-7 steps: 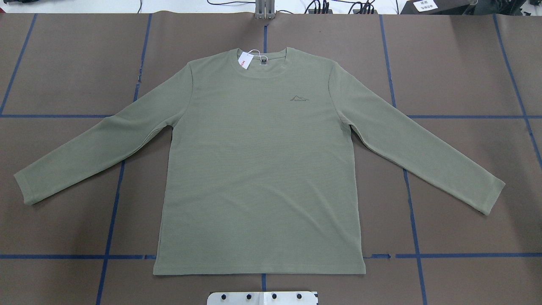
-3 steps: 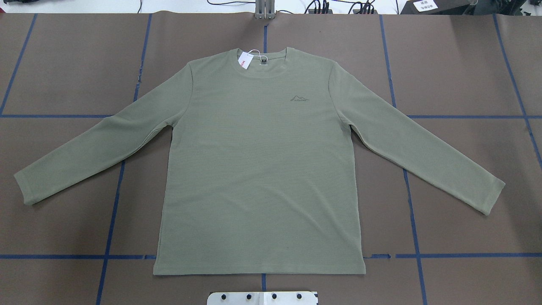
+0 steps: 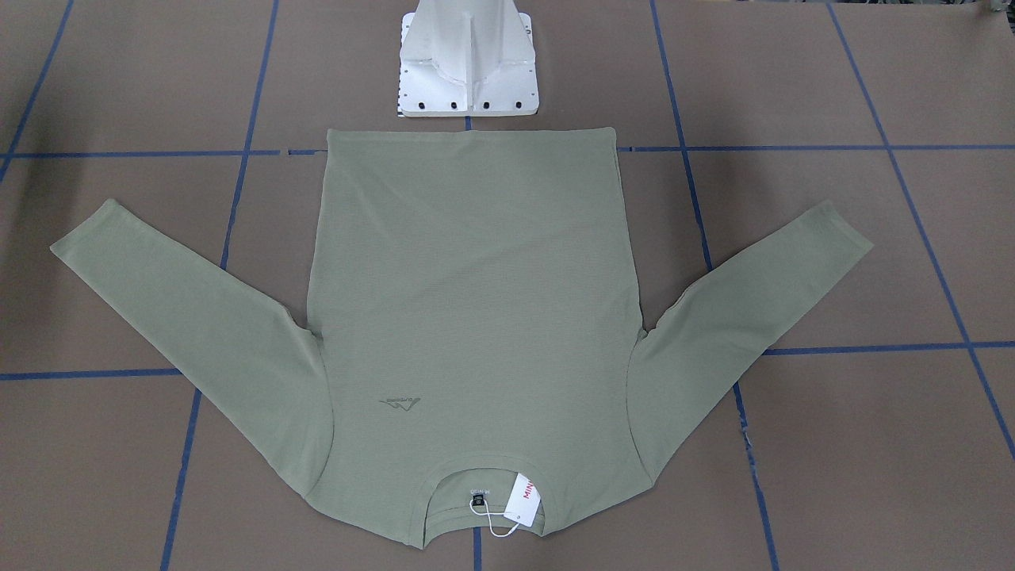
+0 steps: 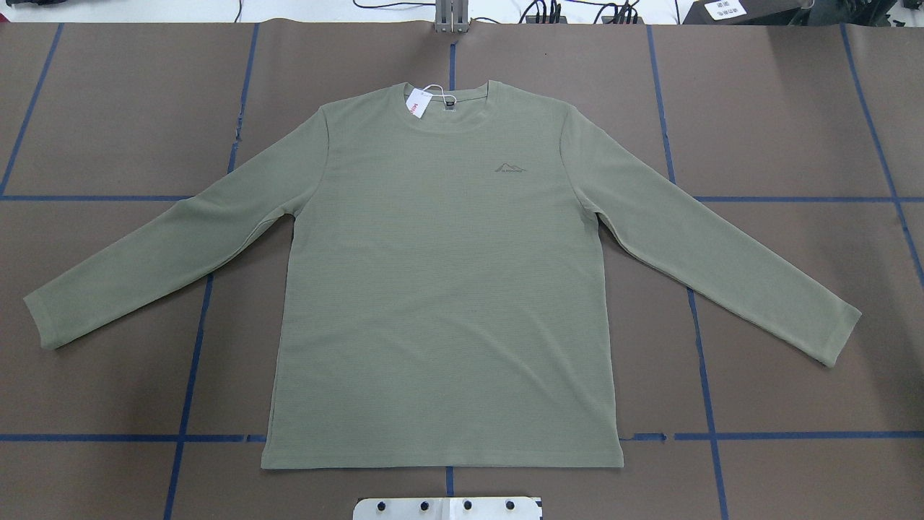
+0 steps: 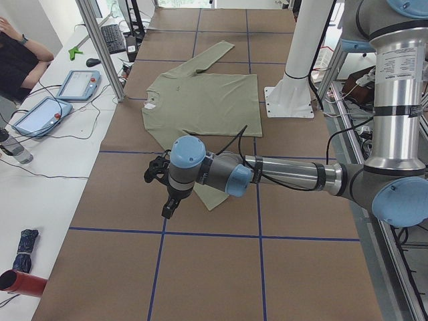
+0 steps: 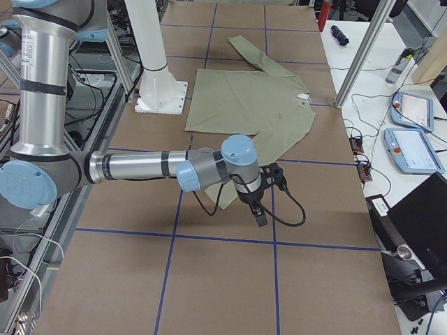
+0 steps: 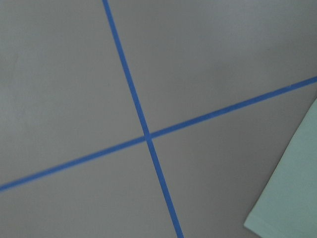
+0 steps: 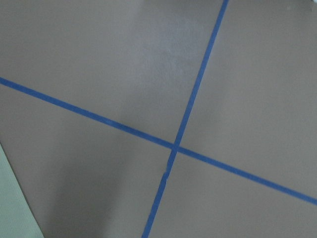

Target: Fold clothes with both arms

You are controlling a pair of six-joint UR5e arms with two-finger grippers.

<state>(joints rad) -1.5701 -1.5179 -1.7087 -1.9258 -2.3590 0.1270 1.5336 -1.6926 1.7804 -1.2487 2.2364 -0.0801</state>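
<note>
Shirt [image 4: 440, 289], pale olive-green, long-sleeved knit: lying face up and fully spread on the brown table [image 4: 794, 108]. Its hem is sitting just beside the white pedestal base [image 3: 468, 71], and its collar is pointing away from the robot. Both sleeves are angling outward, away from the body panel.

Hang tag [image 4: 416, 103], white with red lettering, is resting at the collar. Chest logo [image 4: 510, 168] is showing.

Left gripper [image 5: 168, 208] is hanging over the table near the left cuff, appearing clear of the cloth. Right gripper [image 6: 260, 215] is hanging likewise near the right cuff. Whether their fingers are apart or together cannot be told, since only the side views are showing them.

Each wrist camera is taking in crossing blue tape lines [image 7: 143, 134] and a mere corner of cloth.

Progress, by judgement: no fold is made yet. Sleeves, sides and the final fold are all remaining.
</note>
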